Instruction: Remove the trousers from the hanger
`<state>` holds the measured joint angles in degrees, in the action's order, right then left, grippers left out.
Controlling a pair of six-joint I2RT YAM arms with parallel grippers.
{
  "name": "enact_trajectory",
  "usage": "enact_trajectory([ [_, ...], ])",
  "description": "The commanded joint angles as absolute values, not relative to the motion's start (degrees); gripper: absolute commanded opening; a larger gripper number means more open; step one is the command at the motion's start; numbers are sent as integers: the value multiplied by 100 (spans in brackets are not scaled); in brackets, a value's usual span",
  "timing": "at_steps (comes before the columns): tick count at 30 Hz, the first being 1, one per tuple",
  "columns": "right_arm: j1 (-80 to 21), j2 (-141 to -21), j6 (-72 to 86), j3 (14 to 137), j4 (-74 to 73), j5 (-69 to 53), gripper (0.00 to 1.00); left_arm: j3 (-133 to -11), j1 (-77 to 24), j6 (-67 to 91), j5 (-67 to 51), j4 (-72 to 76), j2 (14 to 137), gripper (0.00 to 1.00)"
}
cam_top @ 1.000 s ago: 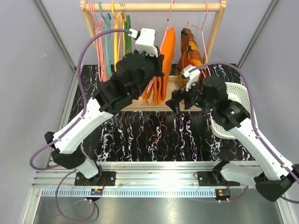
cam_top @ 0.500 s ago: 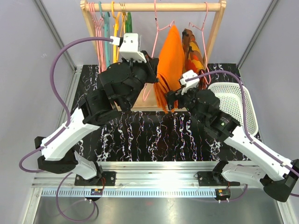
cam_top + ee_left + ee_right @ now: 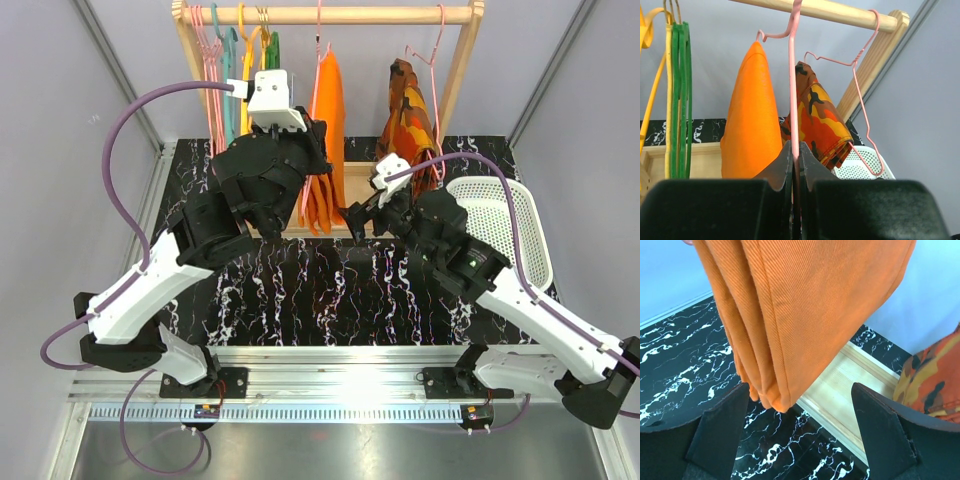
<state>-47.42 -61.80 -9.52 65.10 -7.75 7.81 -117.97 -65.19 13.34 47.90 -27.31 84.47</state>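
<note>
The trousers (image 3: 750, 115) are hanging on the hanger (image 3: 794, 75) under the wooden rail (image 3: 840, 11). The left end effector (image 3: 796, 167) is pinching the hanger's wire tight. The right end effector (image 3: 800, 412) is spreading wide, holding nothing, just to the right of the trousers' bottom edge. Green hangers (image 3: 680, 100) are hanging on one side. A camouflage garment (image 3: 820, 122) is crowding close on the other side. A white basket (image 3: 500, 225) is sitting on the table (image 3: 300, 290).

The hanger (image 3: 792, 85) sits pinched in the left hand (image 3: 795, 157); the trousers (image 3: 751, 120) hang on it, behind-right of that hand; their lower end hangs just ahead of the right hand (image 3: 799, 407).
</note>
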Motion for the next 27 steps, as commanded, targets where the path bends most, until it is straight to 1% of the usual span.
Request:
enact_trajectory([
  [1, -4790, -6318, -1116, 6802, -431, 536, 91, -12129, -6557, 1204, 5001, -1362, 8104, 0],
  [8, -4808, -6759, -809, 7031, -63, 527, 90, -12129, -6565, 1204, 5080, -1362, 8051, 0],
  [13, -4808, -6899, -1010, 7075, 255, 843, 90, -12103, -6557, 1230, 5063, -1441, 7981, 0],
  [19, -4834, -7136, -1300, 7215, 457, 905, 89, -11979, -6557, 1327, 5010, -1398, 7910, 0],
  [27, -4843, -6996, -1722, 7383, -298, 817, 88, -12041, -6557, 1055, 5229, -1345, 8103, 0],
])
